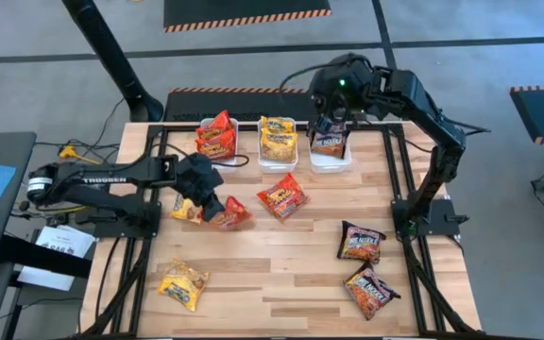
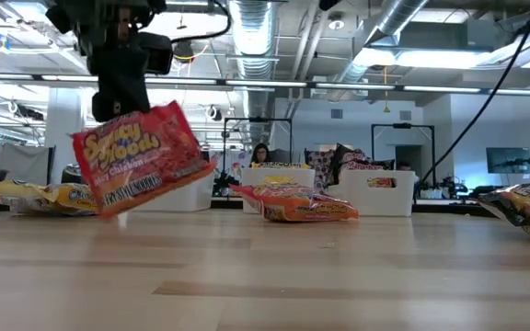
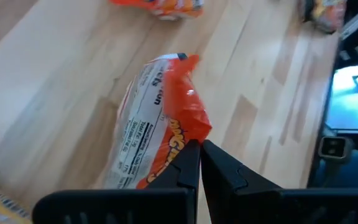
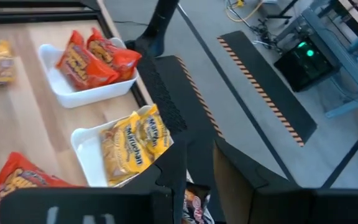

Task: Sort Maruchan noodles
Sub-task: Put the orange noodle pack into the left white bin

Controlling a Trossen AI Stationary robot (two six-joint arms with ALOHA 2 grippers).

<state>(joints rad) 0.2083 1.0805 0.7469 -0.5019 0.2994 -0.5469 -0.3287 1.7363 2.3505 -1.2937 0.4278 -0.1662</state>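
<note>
Maruchan noodles, flat crinkly plastic ramen packets in red, yellow and dark brown-black, are spread over a pale butcher-block wooden bench [image 1: 281, 274] and three white rectangular plastic tubs. The left hand [image 1: 217, 206] is clenched on the glossy edge of one red packet [image 2: 138, 158], which hangs tilted above the boards near the bench's left side; its back is white with small print. A yellow packet [image 1: 186, 210] lies just beside that hand. The right hand [image 1: 329, 125] hovers over the right tub [image 1: 331, 161], its fingers part-way apart, and whether they grip the dark packet [image 1: 329, 142] in that tub I cannot tell. The left tub [image 4: 82, 93] holds two red packets [image 4: 92, 59]; the middle tub [image 4: 87, 146] holds yellow packets [image 4: 132, 146]. Loose on the boards lie another red packet [image 1: 282, 196] in the middle, a second yellow packet [image 1: 183, 284] at the near left, and two dark packets [image 1: 366, 266] at the near right.
</note>
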